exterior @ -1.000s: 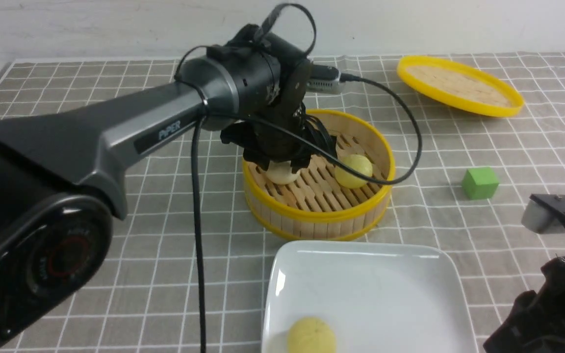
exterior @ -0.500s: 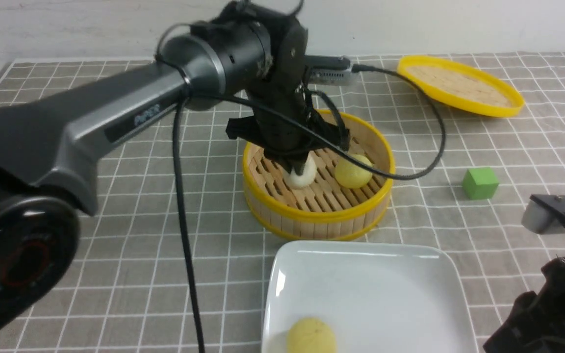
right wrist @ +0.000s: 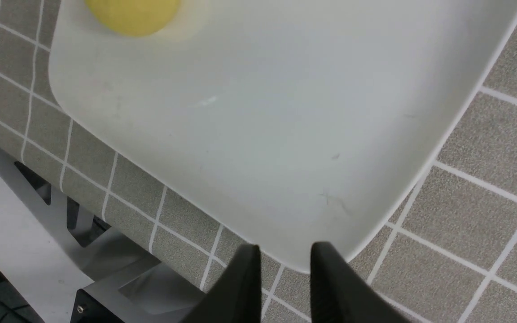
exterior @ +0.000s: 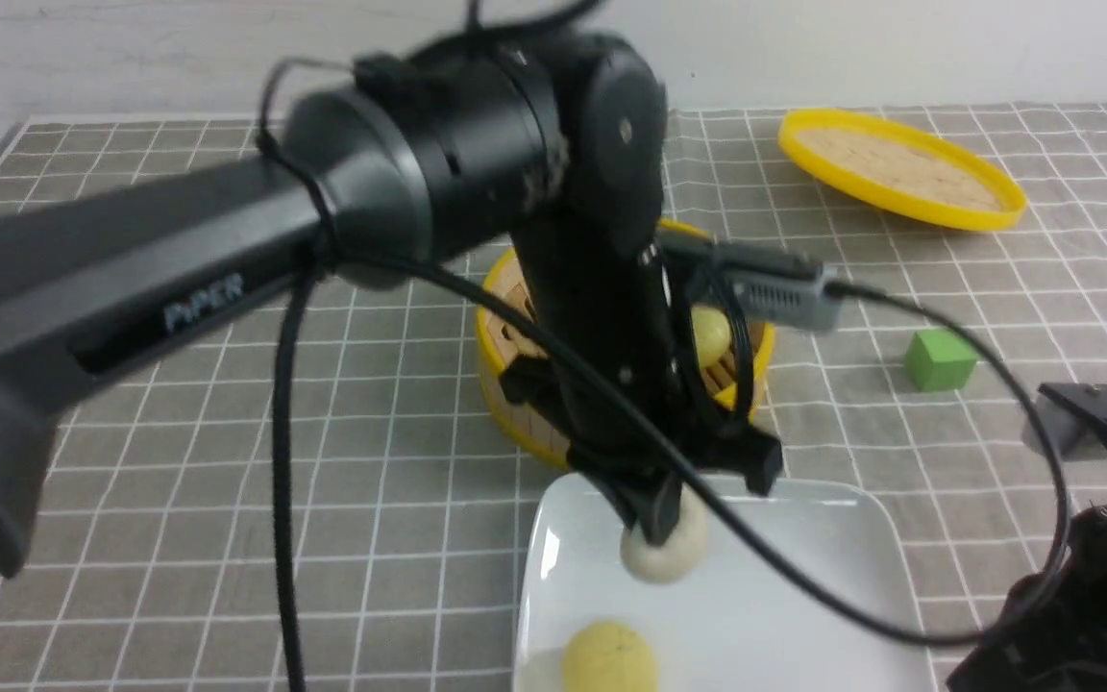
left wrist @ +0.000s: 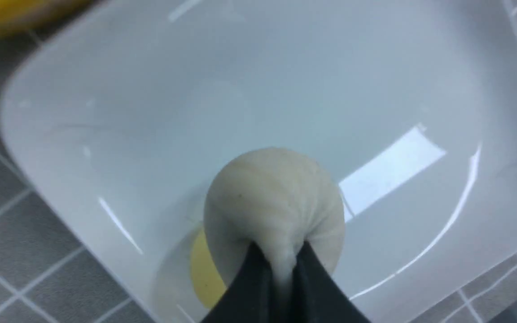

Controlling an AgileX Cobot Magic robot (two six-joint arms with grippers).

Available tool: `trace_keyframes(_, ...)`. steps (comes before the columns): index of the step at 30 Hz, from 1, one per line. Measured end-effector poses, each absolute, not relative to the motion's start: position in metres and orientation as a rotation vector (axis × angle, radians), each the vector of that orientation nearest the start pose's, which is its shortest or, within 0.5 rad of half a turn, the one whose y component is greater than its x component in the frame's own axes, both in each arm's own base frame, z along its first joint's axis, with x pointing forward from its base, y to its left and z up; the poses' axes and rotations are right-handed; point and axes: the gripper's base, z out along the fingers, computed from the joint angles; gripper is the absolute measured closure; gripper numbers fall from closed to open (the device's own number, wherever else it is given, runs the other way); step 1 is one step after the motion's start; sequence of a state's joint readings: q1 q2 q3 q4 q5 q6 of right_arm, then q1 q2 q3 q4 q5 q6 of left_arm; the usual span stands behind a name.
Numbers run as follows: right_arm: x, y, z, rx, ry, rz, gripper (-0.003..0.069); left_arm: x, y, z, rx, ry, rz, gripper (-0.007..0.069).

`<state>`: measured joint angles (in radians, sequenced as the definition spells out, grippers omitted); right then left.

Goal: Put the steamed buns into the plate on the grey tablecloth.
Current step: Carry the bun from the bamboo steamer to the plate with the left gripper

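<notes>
My left gripper is shut on the off-white steamed bun, pinching its top, and holds it low over the far half of the white square plate. The left wrist view shows the same pinched bun between my left gripper's jaws. One pale yellow bun lies in the plate's near part. Another yellow bun sits in the steamer basket, half hidden by the arm. My right gripper hangs over the plate's near right corner, slightly open and empty. The grey tablecloth lies under everything.
The yellow-rimmed lid lies at the far right. A green cube sits right of the basket. The left arm's cable loops over the plate's right side. The table's front edge is just in front of the plate.
The left gripper closed on the off-white bun in the basket, lifted it and carried it toward me to over the plate. The right arm stayed where it was.
</notes>
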<state>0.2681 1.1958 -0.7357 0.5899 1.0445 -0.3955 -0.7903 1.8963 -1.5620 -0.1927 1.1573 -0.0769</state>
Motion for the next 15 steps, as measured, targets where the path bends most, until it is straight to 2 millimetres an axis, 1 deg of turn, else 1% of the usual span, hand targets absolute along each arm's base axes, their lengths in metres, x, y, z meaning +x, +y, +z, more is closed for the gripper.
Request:
trace_keyframes(3, 0.174, 0.093, 0.251, -0.571, 2.807, 0.765, 0.0476, 0.261, -0.291, 0.228, 0.970, 2.886, -0.332, 0.0597)
trace_keyframes(4, 0.174, 0.093, 0.251, -0.571, 2.807, 0.765, 0.0475, 0.262, -0.291, 0.227, 0.969, 2.888, -0.329, 0.0597)
trace_keyframes(5, 0.174, 0.093, 0.251, -0.571, 2.807, 0.765, 0.0474, 0.263, -0.292, 0.218, 0.942, 2.909, -0.312, 0.0596)
trace_keyframes(6, 0.174, 0.093, 0.251, -0.571, 2.807, 0.765, 0.0474, 0.263, -0.292, 0.218, 0.941, 2.908, -0.312, 0.0596)
trace_keyframes(8, 0.174, 0.093, 0.251, -0.571, 2.807, 0.765, 0.0475, 0.266, -0.292, 0.207, 0.881, 2.945, -0.277, 0.0587)
trace_keyframes(11, 0.174, 0.093, 0.251, -0.571, 2.808, 0.765, 0.0470, 0.268, -0.293, 0.206, 0.832, 2.944, -0.278, 0.0557)
trace_keyframes(12, 0.174, 0.093, 0.251, -0.571, 2.807, 0.765, 0.0470, 0.268, -0.293, 0.206, 0.829, 2.943, -0.279, 0.0557)
trace_keyframes(14, 0.174, 0.093, 0.251, -0.572, 2.809, 0.766, 0.0467, 0.269, -0.294, 0.206, 0.815, 2.931, -0.278, 0.0491)
trace_keyframes(15, 0.174, 0.093, 0.251, -0.573, 2.810, 0.767, 0.0466, 0.269, -0.294, 0.206, 0.815, 2.929, -0.278, 0.0477)
